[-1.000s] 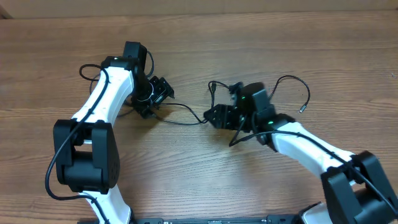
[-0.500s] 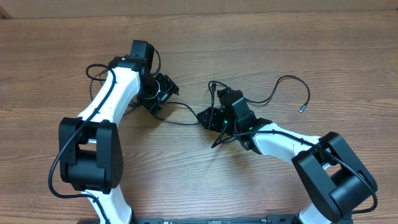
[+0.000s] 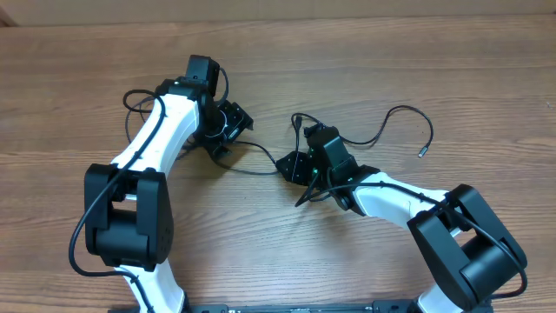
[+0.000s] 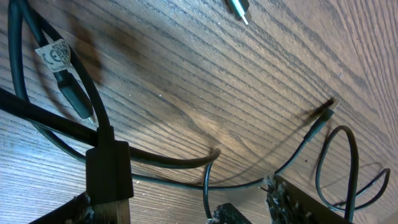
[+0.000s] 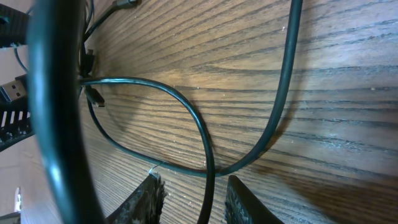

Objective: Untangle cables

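Two thin black cables lie on the wooden table. One cable (image 3: 257, 146) runs between the two grippers. The other cable (image 3: 400, 108) arcs right to a small plug end (image 3: 421, 153). My left gripper (image 3: 229, 124) is low over the table with its jaws (image 4: 252, 208) open; a thin cable (image 4: 298, 152) curves just ahead of them and another strand (image 4: 207, 180) drops beside one finger. My right gripper (image 3: 291, 163) is open, with a cable strand (image 5: 208, 177) running between its two fingers (image 5: 196, 199), not clamped. A second strand (image 5: 281, 106) crosses it just ahead.
The thicker black arm wire hangs across the left wrist view. A loose plug tip (image 4: 238, 7) lies further off, and another plug end (image 4: 323, 112) lies to its right. The table's far edge (image 3: 278, 19) is at the top.
My right arm has swung left and turned, bringing its gripper over the cable between the arms. My left gripper has shifted slightly up and right. Little has moved in the last half second.
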Robot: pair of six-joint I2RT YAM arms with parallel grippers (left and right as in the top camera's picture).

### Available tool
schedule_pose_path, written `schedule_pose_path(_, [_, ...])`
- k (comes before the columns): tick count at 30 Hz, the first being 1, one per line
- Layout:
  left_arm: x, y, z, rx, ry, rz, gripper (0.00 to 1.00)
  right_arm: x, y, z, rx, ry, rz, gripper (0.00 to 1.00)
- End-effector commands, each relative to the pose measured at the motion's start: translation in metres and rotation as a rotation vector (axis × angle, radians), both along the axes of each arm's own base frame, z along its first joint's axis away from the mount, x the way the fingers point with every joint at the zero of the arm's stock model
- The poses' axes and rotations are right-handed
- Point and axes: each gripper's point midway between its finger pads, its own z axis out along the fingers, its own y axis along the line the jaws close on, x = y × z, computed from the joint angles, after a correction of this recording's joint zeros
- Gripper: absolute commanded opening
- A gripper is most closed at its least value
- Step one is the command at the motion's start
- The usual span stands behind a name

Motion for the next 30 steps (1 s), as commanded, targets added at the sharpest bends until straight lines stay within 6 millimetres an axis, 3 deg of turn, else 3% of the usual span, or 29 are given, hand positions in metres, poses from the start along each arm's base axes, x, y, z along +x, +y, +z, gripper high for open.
schedule_pose_path(1, [0.000, -0.001, -0.006, 0.014, 0.011, 0.005, 0.73, -0.003, 0.009, -0.001, -0.005, -0.007, 0.018, 0.31])
schedule_pose_path(14, [-0.001, 0.002, -0.007, 0.032, 0.012, 0.006, 0.73, 0.004, 0.008, -0.006, -0.053, -0.055, -0.019, 0.24])
schedule_pose_path(20, [0.000, 0.003, -0.007, 0.040, 0.010, 0.007, 0.73, -0.004, 0.012, -0.018, -0.055, -0.017, 0.009, 0.23])
schedule_pose_path(23, [0.000, 0.003, -0.007, 0.042, 0.010, 0.007, 0.72, -0.005, 0.012, -0.023, -0.059, -0.009, 0.011, 0.14])
schedule_pose_path(25, [-0.001, 0.004, -0.008, 0.055, 0.010, 0.006, 0.70, -0.002, 0.012, -0.021, -0.053, -0.017, 0.007, 0.04])
schedule_pose_path(27, [-0.003, 0.007, -0.012, 0.080, 0.013, 0.008, 0.67, 0.000, 0.013, -0.018, -0.038, -0.025, 0.010, 0.04])
schedule_pose_path(30, [-0.007, 0.012, -0.018, 0.106, 0.024, 0.008, 0.52, -0.003, 0.019, -0.011, 0.013, -0.008, 0.053, 0.04])
